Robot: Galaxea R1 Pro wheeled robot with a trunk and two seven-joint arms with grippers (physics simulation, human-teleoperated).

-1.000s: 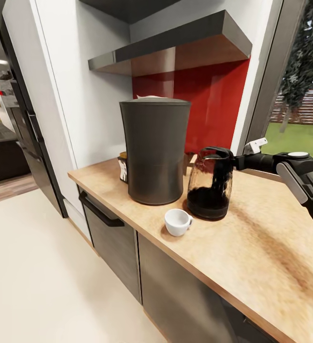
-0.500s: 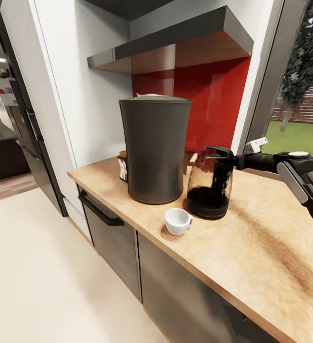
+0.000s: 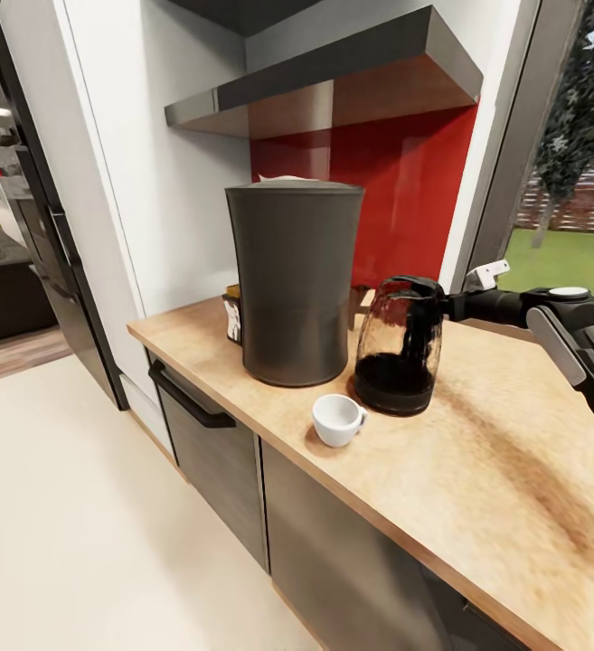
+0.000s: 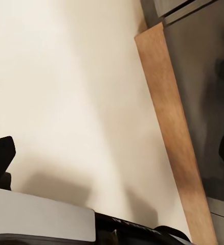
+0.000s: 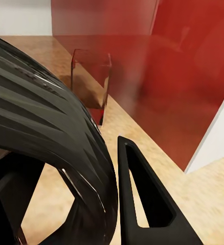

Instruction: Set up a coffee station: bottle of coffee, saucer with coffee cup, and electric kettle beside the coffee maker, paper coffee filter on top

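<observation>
I've got my right gripper (image 3: 450, 306) at the black handle of the rounded clear-glass electric kettle with the black base (image 3: 398, 348), reaching in from the window side, and the right wrist view shows the ribbed black handle (image 5: 56, 148) with one dark finger (image 5: 148, 199) right alongside it. I read that as closed around the handle, though the far finger is hidden, so I can't tell for sure. The kettle stands upright on the light-brown wood-grain desk (image 3: 495, 470), base down, just beside the tall dark-grey rounded coffee maker (image 3: 295, 280), which lies beyond it from my gripper. The small white rounded coffee cup (image 3: 337, 420) sits just in front of both, near the desk edge. So the line from gripper through kettle points straight at the coffee maker; any further push goes that way, and I'd say letting go and backing out along the handle is the safe direction. My left gripper (image 4: 112, 204) hangs low over pale floor, fingers spread, holding nothing.
</observation>
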